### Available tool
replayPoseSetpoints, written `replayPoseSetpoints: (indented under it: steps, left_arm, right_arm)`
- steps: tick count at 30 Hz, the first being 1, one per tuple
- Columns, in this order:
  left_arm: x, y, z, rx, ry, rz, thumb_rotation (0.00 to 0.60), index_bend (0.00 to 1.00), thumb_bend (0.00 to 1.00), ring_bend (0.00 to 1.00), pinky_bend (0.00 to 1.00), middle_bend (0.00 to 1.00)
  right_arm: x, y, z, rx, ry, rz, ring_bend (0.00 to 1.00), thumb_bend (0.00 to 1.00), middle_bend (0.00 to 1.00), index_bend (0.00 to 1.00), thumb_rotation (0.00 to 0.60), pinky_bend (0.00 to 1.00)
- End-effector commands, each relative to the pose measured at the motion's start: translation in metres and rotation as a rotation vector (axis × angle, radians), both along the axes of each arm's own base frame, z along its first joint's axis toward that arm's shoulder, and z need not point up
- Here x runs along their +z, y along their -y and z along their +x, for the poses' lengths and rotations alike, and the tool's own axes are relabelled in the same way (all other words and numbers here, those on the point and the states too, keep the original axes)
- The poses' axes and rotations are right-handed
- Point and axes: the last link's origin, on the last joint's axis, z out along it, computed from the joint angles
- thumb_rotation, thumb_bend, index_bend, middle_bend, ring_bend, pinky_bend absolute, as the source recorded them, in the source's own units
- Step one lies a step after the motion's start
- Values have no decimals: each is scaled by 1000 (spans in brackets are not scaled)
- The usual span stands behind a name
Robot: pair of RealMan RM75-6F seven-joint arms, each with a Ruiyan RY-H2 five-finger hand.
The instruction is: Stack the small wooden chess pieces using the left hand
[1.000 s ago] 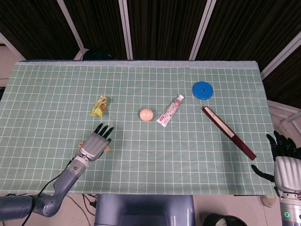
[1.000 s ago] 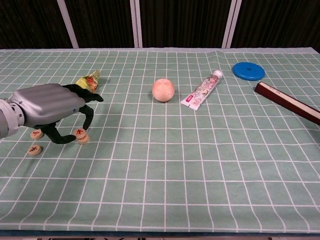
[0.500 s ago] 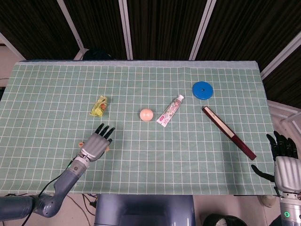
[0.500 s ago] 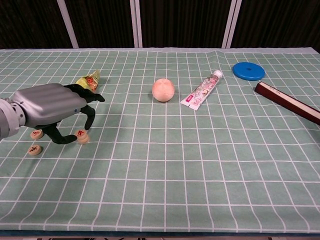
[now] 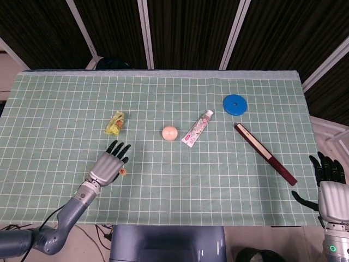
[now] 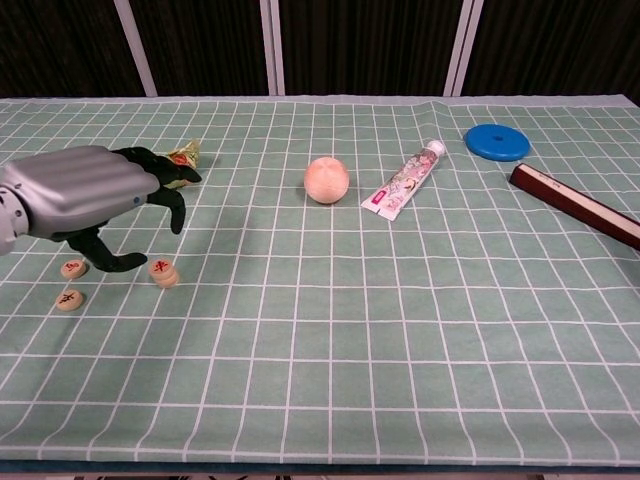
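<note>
Small round wooden chess pieces lie on the green checked cloth at the left. A short pile of two (image 6: 163, 271) stands free; in the head view it shows as a single disc beside the thumb. Two single pieces (image 6: 73, 267) (image 6: 69, 299) lie flat further left. My left hand (image 6: 85, 198) (image 5: 107, 166) hovers just above and left of the pile with fingers apart, holding nothing; its thumb hangs between the pile and the nearer single piece. My right hand (image 5: 330, 191) is off the table's right edge, fingers spread and empty.
A yellow-green candy wrapper (image 6: 178, 160) lies just beyond my left hand. Further right are a peach ball (image 6: 326, 179), a toothpaste tube (image 6: 403, 181), a blue disc (image 6: 497, 141) and a dark red stick (image 6: 573, 205).
My left hand has let go of the pile's top piece and lifted up. The pile stays standing. The right hand has not moved.
</note>
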Motion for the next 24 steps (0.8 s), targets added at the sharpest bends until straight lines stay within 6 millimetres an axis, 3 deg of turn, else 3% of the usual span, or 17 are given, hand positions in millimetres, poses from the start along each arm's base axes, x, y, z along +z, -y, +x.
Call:
replayPoseSetpoints:
  steps: [1,13,24]
  left_arm:
    - [12,7,-10,2,17,16,600,361,324,0,0,19]
    - [28,28,-72,85,-14,3,600,371,306,0,0,16]
    - [24,30,-95,112,-25,-9,600,386,306,0,0,17]
  right_arm:
    - [0,0,0,0,0,0,0,232,13,119,600,0]
    - [-1,-1,1,1,1,0,0,233,13,119,600,0]
    - [-1,-1,1,-2,3,2,0,233,13,119,600,0]
